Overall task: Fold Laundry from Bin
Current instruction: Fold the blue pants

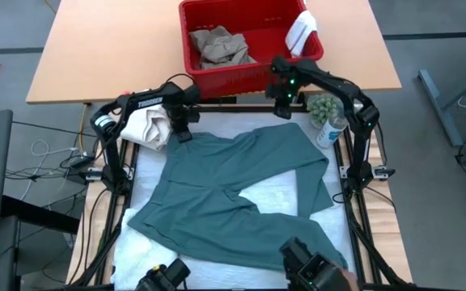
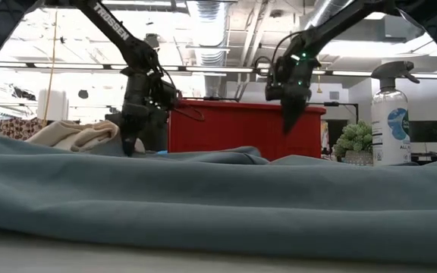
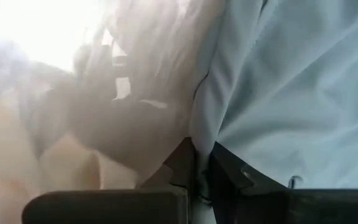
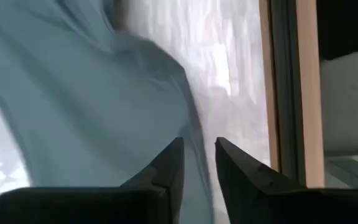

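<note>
The teal-green garment [image 1: 233,194] lies spread but unfolded mid-table; the left gripper [image 1: 183,129] fingers are shut on its far edge, while the right gripper [image 1: 285,107] hovers slightly open, holding nothing. In the red bin [image 1: 217,81] at the far edge, the khaki trousers [image 1: 221,46] and a white cloth [image 1: 301,32] still wait.

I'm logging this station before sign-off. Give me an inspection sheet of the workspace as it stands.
Surface: white mat, mostly covered.
Job's things: teal garment spread flat; red bin holds khaki trousers, white cloth over its rim.
Clutter: cream bundle, spray bottle, small plant.
Grippers: left gripper shut on the garment's edge; right gripper open just above it.
Cables: on the floor, left.
Surroundings: workshop with ceiling ducts and lights.
</note>
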